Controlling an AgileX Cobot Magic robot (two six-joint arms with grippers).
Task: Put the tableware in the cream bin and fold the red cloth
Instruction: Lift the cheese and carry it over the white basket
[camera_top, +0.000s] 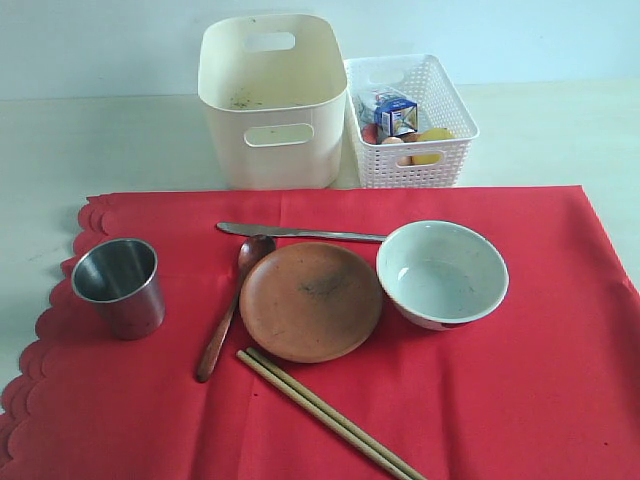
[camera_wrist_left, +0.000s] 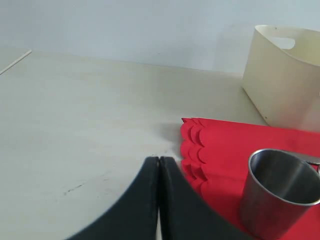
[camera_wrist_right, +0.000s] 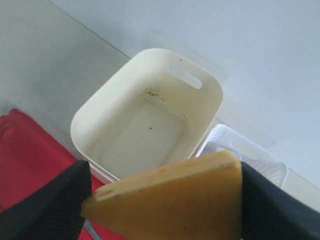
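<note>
A: Exterior first, quick. Where's the tableware?
B: All on the cloth (camera_top: 520, 400), none in the bin (camera_top: 272, 150) yet. Cup (camera_top: 120, 285) stands upright at the cloth's left, near the scalloped edge. Plate (camera_top: 310, 300) in the middle, bowl (camera_top: 442, 273) just beside its right rim. Knife (camera_top: 300, 233) lies crosswise behind the plate, one end at the bowl. Spoon (camera_top: 228, 310) runs along the plate's left rim, chopsticks (camera_top: 330, 415) lie diagonally on its near side. Bin sits on the worktop (camera_top: 100, 140) just past the cloth's far edge, basket (camera_top: 410, 165) just beside it on the right. No arm in shot.
A: Left wrist?
B: Left claw (camera_wrist_left: 159, 160) clenched, nothing in it, bare worktop past its tips, just off the scalloped edge. Cup (camera_wrist_left: 277, 195) is near, on the cloth side of the tips, with the bin beyond it. So the cup is this arm's pick, I'd say. It has to open first.
A: Right wrist?
B: Right claw (camera_wrist_right: 165, 202) grasping a yellow wedge (camera_wrist_right: 170, 192), up above the bin, which is empty bar some specks. Basket shows beside the bin. Wedge isn't tableware, so my guess is it goes to the basket, and a drop from here risks the wrong tub
</note>
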